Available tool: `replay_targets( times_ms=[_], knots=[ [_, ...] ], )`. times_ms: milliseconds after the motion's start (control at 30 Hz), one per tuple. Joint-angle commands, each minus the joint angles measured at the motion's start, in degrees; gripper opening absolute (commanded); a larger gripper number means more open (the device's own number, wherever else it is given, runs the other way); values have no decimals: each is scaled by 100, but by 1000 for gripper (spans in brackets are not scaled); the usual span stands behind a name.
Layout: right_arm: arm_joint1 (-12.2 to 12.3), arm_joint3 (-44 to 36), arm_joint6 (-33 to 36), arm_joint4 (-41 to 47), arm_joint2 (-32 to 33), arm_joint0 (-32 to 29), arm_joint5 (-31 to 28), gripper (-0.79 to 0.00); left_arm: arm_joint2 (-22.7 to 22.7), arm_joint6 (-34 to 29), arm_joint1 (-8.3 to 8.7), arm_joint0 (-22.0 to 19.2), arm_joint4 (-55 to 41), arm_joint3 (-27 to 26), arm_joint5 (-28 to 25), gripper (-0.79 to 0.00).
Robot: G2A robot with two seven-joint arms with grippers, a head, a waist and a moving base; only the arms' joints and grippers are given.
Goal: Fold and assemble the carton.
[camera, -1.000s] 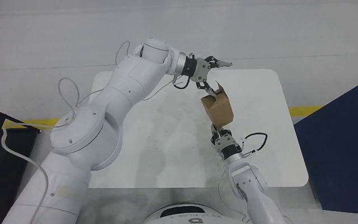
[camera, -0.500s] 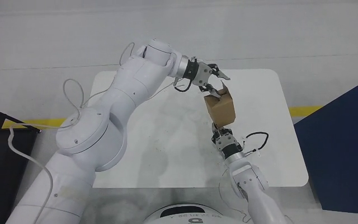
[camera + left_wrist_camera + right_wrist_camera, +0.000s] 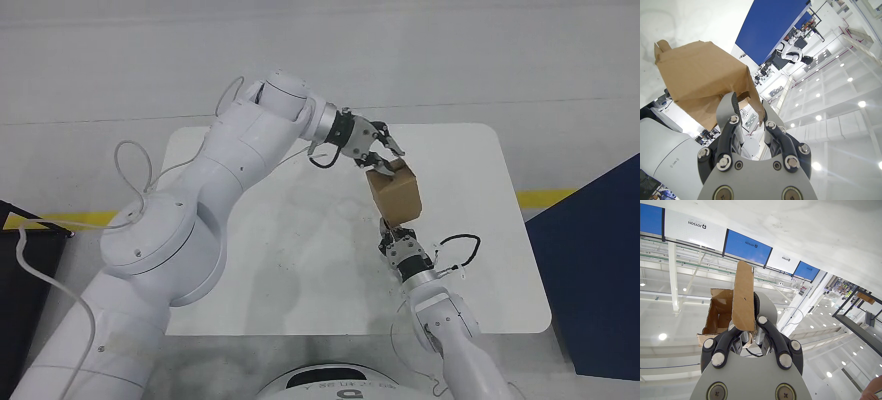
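The right gripper [image 3: 745, 323] has its fingers [image 3: 765, 309] clamped on one flap of the carton [image 3: 395, 192], steadying it over the desk [image 3: 300, 260]. The left gripper [image 3: 748, 106] has its fingers [image 3: 725, 106] part open and straddling the opposite flap's edge, probably to fold it inward.

Carton [image 3: 395, 195] over table [image 3: 480, 260], left pincer [image 3: 388, 158] at far end, right pincer [image 3: 392, 232] at near end

Glossy white, rounded arms [image 3: 230, 150]; grey-and-black grippers [image 3: 748, 100] studded with silver screws [image 3: 702, 153]; thin cables [image 3: 465, 238] loop off the arms.
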Motion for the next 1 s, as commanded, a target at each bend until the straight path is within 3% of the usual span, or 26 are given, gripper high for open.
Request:
replay_targets(
  times_ms=[0,267,400,567,700,867,967],
  knots=[
    [-2,1,5,7,-2,2,5,-785,31,-9,9,3,-2,-8,-8,-419],
    [-8,9,-6,18,-3,6,1,-785,170,-41,66,-7,-22,-46,-41,-459],
    [-11,16,0,26,8,3,-7,-785,239,-62,108,-4,-33,-63,-62,-385],
    [-14,12,23,35,17,-8,-13,-785,332,-92,178,-40,-52,-99,-91,-237],
    [-14,4,42,24,21,-15,-3,-785,431,-100,235,-68,-55,-158,-99,-191],
    [-14,-22,68,16,30,-29,13,-785,465,-95,314,-133,-76,-247,-94,-249],
    [-14,-38,77,1,32,-33,24,-785,465,-82,363,-162,-47,-310,-82,-394]
  ],
)
